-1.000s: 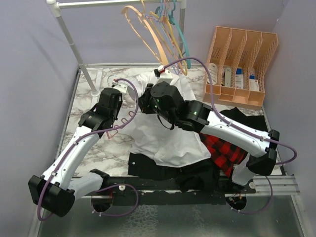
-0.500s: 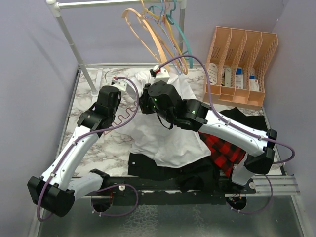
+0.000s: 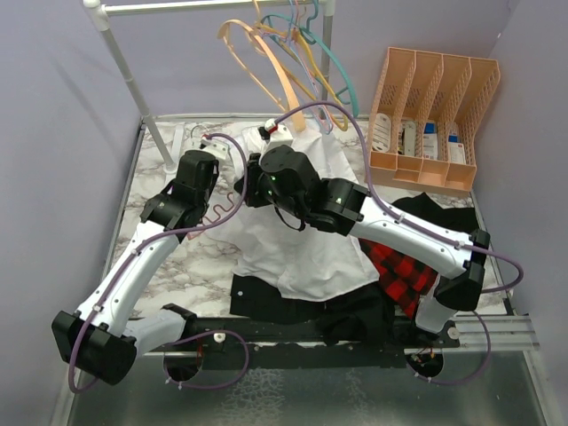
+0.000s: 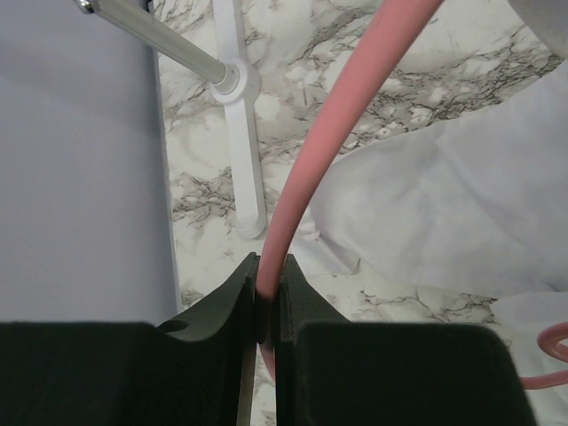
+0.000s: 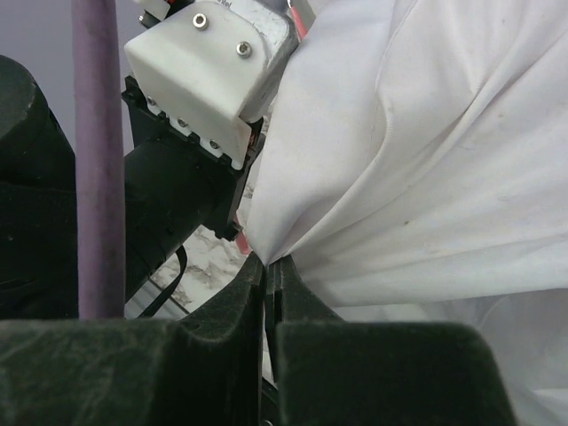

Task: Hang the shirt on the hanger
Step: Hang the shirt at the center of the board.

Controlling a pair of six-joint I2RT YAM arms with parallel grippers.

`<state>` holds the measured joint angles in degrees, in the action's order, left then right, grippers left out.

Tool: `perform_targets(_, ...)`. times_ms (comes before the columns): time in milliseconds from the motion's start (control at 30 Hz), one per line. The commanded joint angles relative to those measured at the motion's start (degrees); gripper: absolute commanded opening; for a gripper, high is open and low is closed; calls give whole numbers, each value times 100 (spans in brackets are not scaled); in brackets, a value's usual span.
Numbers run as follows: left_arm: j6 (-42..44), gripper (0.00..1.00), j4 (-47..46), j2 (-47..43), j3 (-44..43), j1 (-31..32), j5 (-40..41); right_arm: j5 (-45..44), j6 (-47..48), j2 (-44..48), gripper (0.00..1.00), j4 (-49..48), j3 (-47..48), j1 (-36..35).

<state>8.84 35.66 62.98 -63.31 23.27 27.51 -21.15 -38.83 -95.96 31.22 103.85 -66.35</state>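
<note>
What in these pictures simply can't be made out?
- Left wrist view: the hanger's ends, cut off by the frame edges.
- Top view: most of the hanger, behind the left arm.
- Top view: the shirt's upper part, hidden under the right arm.
- Top view: the organizer's contents, too small.

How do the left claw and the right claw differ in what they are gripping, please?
The left claw pinches the thin pink hanger; the right claw pinches a fold of the white shirt. The left claw's load is a stiff curved rod; the right claw's is soft cloth bunching at its tips. Both are shut on what they hold.
</note>
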Motion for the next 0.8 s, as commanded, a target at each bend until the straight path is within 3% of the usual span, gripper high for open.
perform_targets(0, -379, 0, -327, 111, -217, 9, 335, 970, -260, -136, 1, -504, 99, -97)
perform_targets(367, -629, 0, -717, 190, -226, 11, 588, 1804, -765, 104, 1, -1602, -938, -102)
perform_targets(500, -853, 0, -631, 92, -368, 16, -86, 1745, -652, 63, 1, -1543, -1065, -101)
perform_targets(767, -722, 0, -664, -137, -151, 11, -155, 1652, -319, 110, 1, -1346, -1406, -104)
